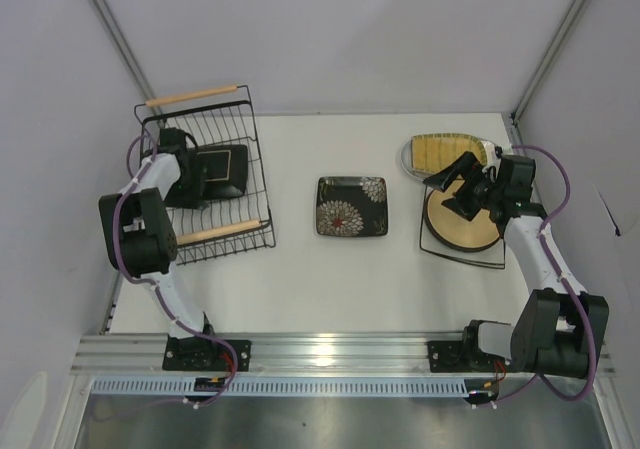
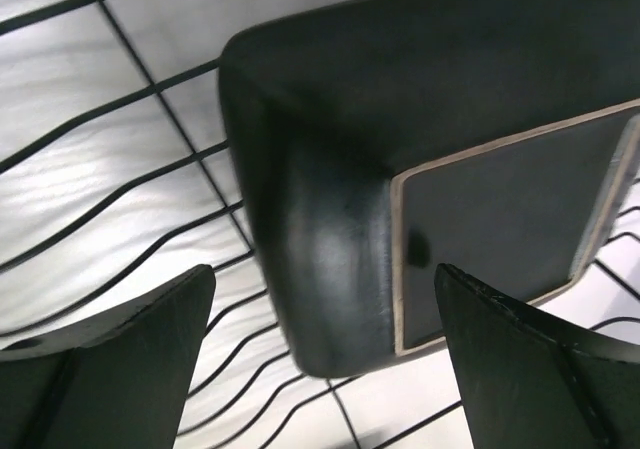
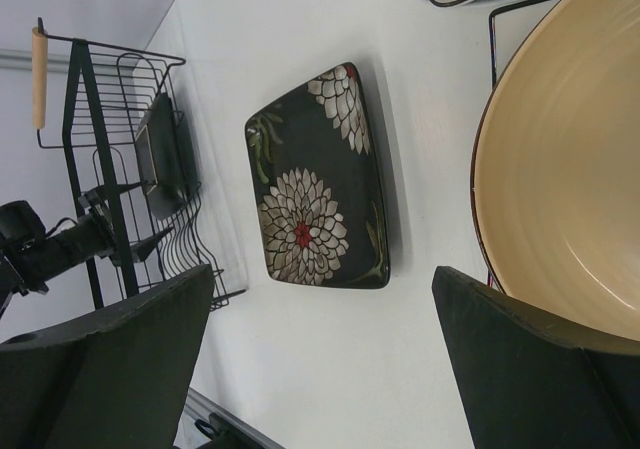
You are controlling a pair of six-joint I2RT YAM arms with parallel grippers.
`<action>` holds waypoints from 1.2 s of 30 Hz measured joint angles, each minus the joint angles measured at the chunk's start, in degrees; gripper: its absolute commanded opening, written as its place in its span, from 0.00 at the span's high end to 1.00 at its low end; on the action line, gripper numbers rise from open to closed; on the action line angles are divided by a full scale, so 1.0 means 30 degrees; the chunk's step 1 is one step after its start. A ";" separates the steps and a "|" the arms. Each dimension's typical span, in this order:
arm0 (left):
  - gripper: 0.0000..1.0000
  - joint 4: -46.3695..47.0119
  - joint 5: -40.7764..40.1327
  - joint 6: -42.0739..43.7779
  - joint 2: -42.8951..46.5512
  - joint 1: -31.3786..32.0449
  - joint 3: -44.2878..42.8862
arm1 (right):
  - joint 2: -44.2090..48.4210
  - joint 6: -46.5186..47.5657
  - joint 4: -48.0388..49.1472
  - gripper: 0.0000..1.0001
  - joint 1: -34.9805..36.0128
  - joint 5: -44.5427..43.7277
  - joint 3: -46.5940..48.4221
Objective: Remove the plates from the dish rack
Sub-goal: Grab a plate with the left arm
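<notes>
Squinting at the top view, the left gripper point(image 2: 322, 281) pretty much melts into the dark square plate point(image 1: 224, 169) it hangs over, so its fingers are hard to pick out there. That plate lies inside the dish rack point(image 1: 215, 119), well left of the flower plate point(image 1: 352, 206). The wrist view helps: the fingers are spread wide with nothing gripped. The plate's rounded corner shows in the gap and its far side is cut off. Can't tell if anything touches.

Right of the flower plate, the right gripper point(image 1: 452, 172) is spread wide too and empty. It sits over the far edge of a tan plate point(image 1: 460, 231) and blocks part of a mustard ribbed plate point(image 1: 440, 149) just behind. Under the mustard one there's a pale plate point(image 1: 408, 159), only its rim showing. The right arm point(image 1: 530, 249) covers the tan plate's right edge.
</notes>
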State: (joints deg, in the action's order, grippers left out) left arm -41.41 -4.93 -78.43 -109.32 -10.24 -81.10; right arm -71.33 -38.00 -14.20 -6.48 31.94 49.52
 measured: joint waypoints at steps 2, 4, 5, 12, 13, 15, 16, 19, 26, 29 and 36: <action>0.03 0.1428 -0.0262 -0.0029 0.0284 0.0044 0.0765 | 0.0000 0.0007 -0.0007 0.00 0.0000 0.0000 0.0000; 0.03 0.2448 -0.0481 -0.0029 0.0342 0.0044 0.1100 | 0.0000 0.0007 -0.0007 0.00 0.0000 0.0000 0.0000; 0.04 0.3009 -0.0561 -0.0022 0.0328 0.0036 0.1224 | 0.0000 0.0007 -0.0007 0.00 0.0000 0.0000 0.0000; 0.07 0.8000 -0.0809 0.0823 0.0517 0.0029 0.2958 | 0.0000 0.0007 -0.0007 0.00 0.0000 0.0000 0.0000; 0.08 0.8495 -0.0765 0.0969 0.0517 0.0029 0.3126 | 0.0000 0.0007 -0.0007 0.00 0.0007 -0.0007 0.0000; 0.12 0.9821 -0.0634 0.1610 0.0670 0.0029 0.3818 | 0.0000 0.0000 -0.0007 0.00 0.0007 -0.0007 0.0000; 0.15 1.0360 -0.0488 0.1851 0.0787 0.0036 0.4146 | 0.0000 0.0007 -0.0007 0.00 0.0000 -0.0007 0.0000; 0.17 1.2174 0.0095 0.2623 0.1239 0.0044 0.5246 | 0.0000 0.0007 -0.0015 0.00 0.0007 -0.0015 0.0000; 0.19 1.4280 0.1967 0.2047 0.1763 0.0182 0.6120 | 0.0000 0.0000 -0.0015 0.00 0.0036 -0.0029 0.0000; 0.21 1.4928 0.3184 0.1188 0.1770 0.0510 0.6470 | 0.0000 0.0000 -0.0007 0.00 0.0073 -0.0029 -0.0007; 0.21 1.6145 0.4371 0.0270 0.2492 0.1093 0.6506 | 0.0000 0.0000 0.0000 0.00 0.0146 -0.0036 -0.0007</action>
State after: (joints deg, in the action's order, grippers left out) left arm 7.03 8.19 -77.62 -101.84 -6.96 -61.58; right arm -71.33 -38.00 -14.20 -6.04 31.83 49.50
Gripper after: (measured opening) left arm 0.791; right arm 0.995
